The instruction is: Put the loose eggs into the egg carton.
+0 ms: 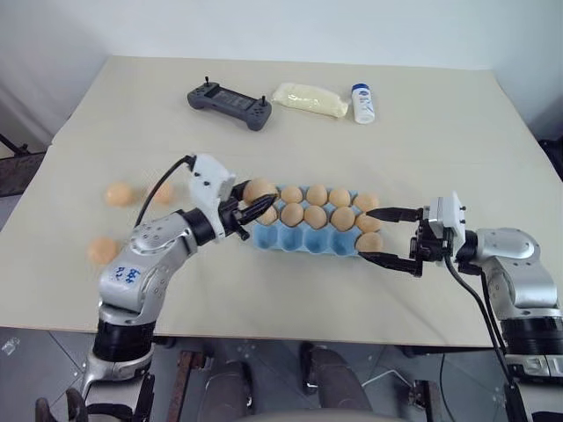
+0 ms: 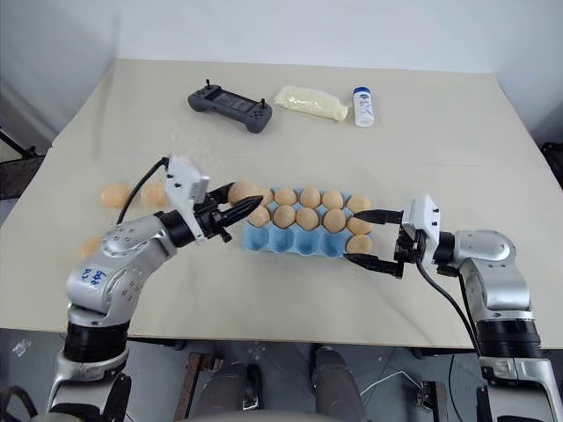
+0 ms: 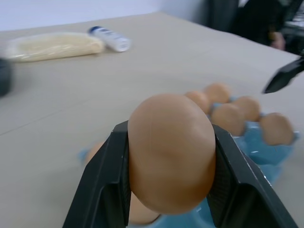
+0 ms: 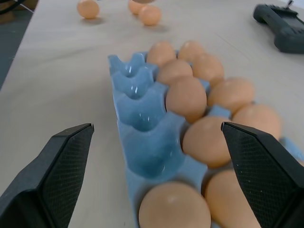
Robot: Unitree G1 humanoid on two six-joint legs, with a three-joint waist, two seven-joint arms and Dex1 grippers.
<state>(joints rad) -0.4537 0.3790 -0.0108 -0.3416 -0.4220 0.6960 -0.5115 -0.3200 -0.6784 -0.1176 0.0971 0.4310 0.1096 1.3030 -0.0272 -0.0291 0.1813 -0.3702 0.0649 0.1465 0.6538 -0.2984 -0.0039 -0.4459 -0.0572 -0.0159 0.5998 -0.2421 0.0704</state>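
Grey controller (image 1: 229, 104), packet (image 1: 308, 99), bottle (image 1: 362, 103) — behind carton (image 1: 303, 239).

Soft, even light falls from overhead; the table (image 1: 422, 149) is bright, without glare. Shadows are faint and short, lying under the carton (image 1: 303, 239) toward six o'clock. In the left wrist view the held egg (image 3: 171, 152) is soft and the bottle (image 3: 110, 39) at eleven o'clock is blurred. The right wrist view's controller (image 4: 281, 26) at one o'clock is hazy.

Orange-tan eggs (image 1: 316, 207), light blue carton (image 1: 299, 239), seemingly dark grey controller (image 1: 230, 104).
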